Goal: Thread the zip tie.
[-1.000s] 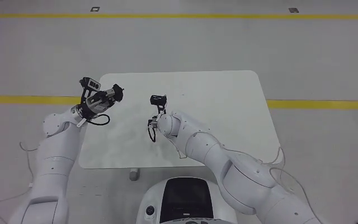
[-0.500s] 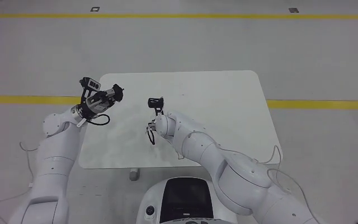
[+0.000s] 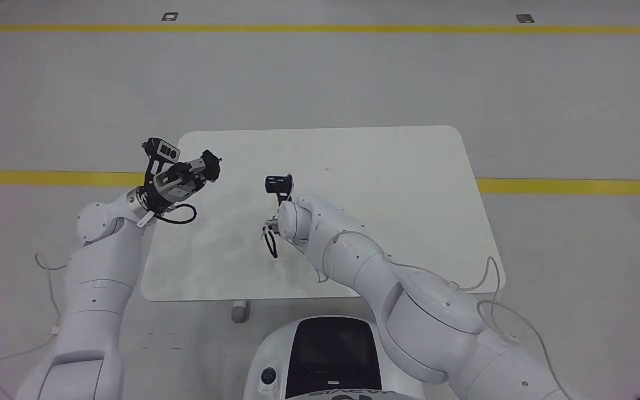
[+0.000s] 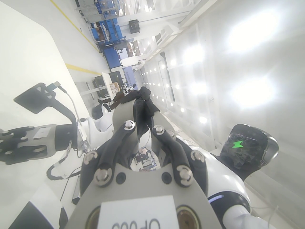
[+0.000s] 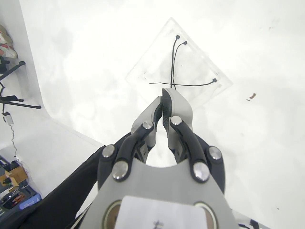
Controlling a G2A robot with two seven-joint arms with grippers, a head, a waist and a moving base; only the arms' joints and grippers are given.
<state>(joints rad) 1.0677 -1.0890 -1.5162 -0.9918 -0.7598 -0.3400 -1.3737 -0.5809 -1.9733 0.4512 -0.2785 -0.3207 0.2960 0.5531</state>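
Worktop point(image 3: 400, 200): white with rounded corners, carrying the tray.
Tray point(image 5: 152, 65): clear, flat and square, lying directly under the right claw.
Right claw point(image 5: 163, 97): closed tight, poised above where the ties cross. I cannot tell whether it pinches a tail.
Left claw point(image 4: 143, 107): closed and raised by the worktop's left edge, well apart from the tray.
Zip ties point(image 5: 172, 63): three thin black ones, crossing inside the tray.
Risk: the crossed ties may lift together, a slick tail may slip free, or the light tray may slide.

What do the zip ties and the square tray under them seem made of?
Zip ties: likely matte black plastic, thin flexible strips curving, with small square heads. Tray: clear plastic or glass, cannot tell which; the white table shows through it.
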